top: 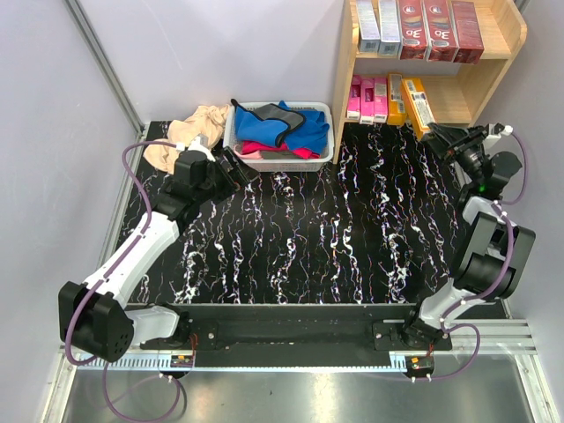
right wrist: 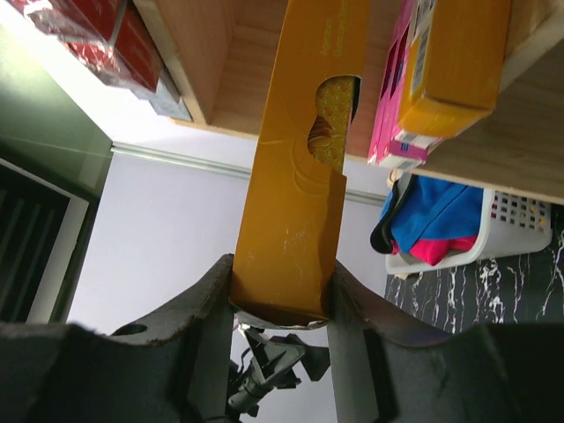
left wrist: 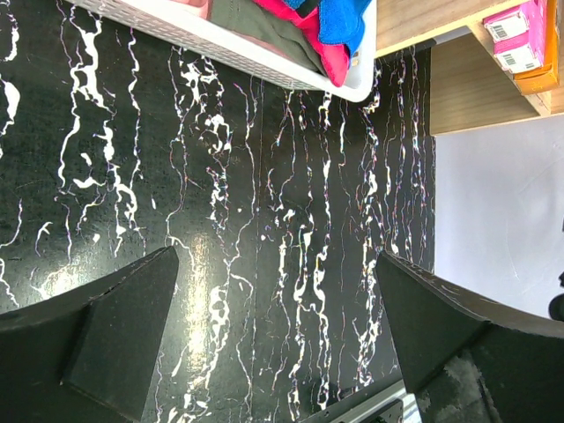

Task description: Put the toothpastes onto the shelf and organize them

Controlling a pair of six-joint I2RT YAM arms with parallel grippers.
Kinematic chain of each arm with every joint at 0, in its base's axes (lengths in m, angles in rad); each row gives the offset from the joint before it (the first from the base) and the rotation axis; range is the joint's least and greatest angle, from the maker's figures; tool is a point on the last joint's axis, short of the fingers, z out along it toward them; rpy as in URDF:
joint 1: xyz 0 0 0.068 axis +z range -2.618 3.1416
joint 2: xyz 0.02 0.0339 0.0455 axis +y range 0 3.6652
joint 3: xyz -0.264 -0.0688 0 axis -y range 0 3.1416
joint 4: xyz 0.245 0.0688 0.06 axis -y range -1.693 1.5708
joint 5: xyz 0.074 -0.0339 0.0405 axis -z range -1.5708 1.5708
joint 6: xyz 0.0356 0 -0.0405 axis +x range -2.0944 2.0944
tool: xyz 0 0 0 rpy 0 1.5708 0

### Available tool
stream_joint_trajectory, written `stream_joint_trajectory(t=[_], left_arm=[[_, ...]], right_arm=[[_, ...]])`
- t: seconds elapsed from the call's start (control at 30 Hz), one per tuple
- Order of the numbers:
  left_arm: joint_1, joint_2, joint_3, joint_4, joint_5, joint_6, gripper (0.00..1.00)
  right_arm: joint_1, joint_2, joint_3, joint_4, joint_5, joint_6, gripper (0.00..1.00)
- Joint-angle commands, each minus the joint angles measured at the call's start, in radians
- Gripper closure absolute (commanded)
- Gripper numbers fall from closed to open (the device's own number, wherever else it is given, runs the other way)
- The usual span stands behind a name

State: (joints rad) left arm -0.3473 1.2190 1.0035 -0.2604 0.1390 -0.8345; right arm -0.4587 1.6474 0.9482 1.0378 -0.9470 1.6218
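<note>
The black, white-veined worktop [top: 335, 238] carries a white basket [top: 291, 164] of coloured cloths [top: 264, 126] at 11 o'clock. A crumpled beige cloth [top: 187, 134] lies at 10 o'clock, just beside the basket. The wooden shelf [top: 342, 79] stands at 1 o'clock.

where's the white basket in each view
top external: basket at far centre, left of the shelf
left wrist: basket along the top edge
right wrist: basket at lower right, right of the orange box
shared landmark: pink boxes on the shelf's lower tier, seen in all three
</note>
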Motion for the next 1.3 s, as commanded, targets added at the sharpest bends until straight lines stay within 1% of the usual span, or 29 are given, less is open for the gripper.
stream_joint_trajectory(t=[0.0, 0.17, 0.33, 0.67, 0.9, 1.27], left_arm=[[0.004, -0.007, -0.017, 0.067, 0.010, 0.012, 0.01], [0.002, -0.010, -0.032, 0.084, 0.016, 0.012, 0.01], [0.004, -0.032, -0.068, 0.118, 0.016, -0.005, 0.01], [0.004, -0.032, -0.069, 0.119, 0.022, 0.000, 0.01], [0.004, -0.035, -0.080, 0.124, 0.024, -0.002, 0.01], [0.004, -0.041, -0.091, 0.130, 0.030, -0.008, 0.01]], right_arm=[[-0.001, 0.011, 0.115, -0.045, 0.059, -0.083, 0.62], [-0.001, 0.025, 0.146, -0.172, 0.117, -0.140, 0.62], [-0.001, 0.049, 0.208, -0.315, 0.159, -0.234, 0.61], [0.011, 0.176, 0.308, -0.341, 0.151, -0.230, 0.62], [0.048, 0.252, 0.374, -0.462, 0.149, -0.300, 0.62], [0.103, 0.373, 0.477, -0.516, 0.172, -0.307, 0.59]])
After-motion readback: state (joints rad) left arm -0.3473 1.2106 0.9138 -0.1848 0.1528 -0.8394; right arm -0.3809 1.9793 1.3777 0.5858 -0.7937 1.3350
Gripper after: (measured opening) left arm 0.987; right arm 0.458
